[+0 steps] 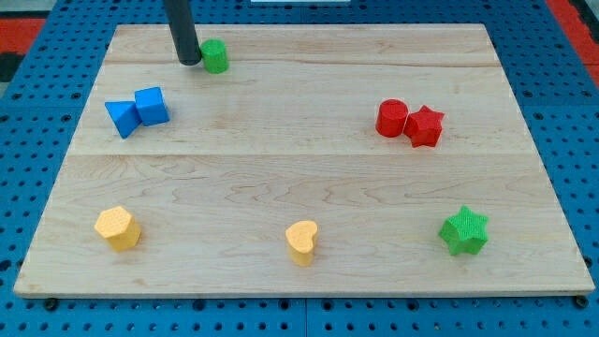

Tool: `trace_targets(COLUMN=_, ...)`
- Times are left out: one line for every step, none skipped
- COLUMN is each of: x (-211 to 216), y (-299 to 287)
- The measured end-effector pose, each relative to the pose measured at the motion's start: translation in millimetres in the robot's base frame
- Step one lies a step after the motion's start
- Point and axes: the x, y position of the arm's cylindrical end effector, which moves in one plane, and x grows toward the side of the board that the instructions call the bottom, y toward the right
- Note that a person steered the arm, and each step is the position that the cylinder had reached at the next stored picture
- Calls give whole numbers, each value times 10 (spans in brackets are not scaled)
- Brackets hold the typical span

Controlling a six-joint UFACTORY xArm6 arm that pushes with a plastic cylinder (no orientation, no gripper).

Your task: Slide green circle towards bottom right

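The green circle [215, 56] is a small green cylinder near the view's top left of the wooden board [309, 178]. My tip [189, 62] is the lower end of a dark rod that comes down from the view's top edge. It stands just left of the green circle, very close to it or touching it.
A blue triangle [121, 117] and a blue cube [152, 106] lie at the left. A red circle [392, 118] and a red star [425, 125] lie at the right. A yellow block [118, 227], a yellow heart [301, 242] and a green star [464, 231] lie near the bottom.
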Motion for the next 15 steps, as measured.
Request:
trace_targets(x=-301, y=-264)
trace_targets(x=-694, y=-260)
trace_targets(x=-692, y=-57)
trace_targets(x=-691, y=155)
trace_targets(x=-691, y=310)
trace_targets(x=-669, y=393)
trace_targets(x=-552, y=293)
trace_targets(x=-553, y=10)
trace_targets(x=-379, y=-70)
trace_targets(x=-157, y=-55)
trace_targets(x=-66, y=152)
trace_targets(x=-99, y=372)
trace_targets(x=-285, y=512)
trace_targets(x=-197, y=660)
trace_targets(x=-31, y=720)
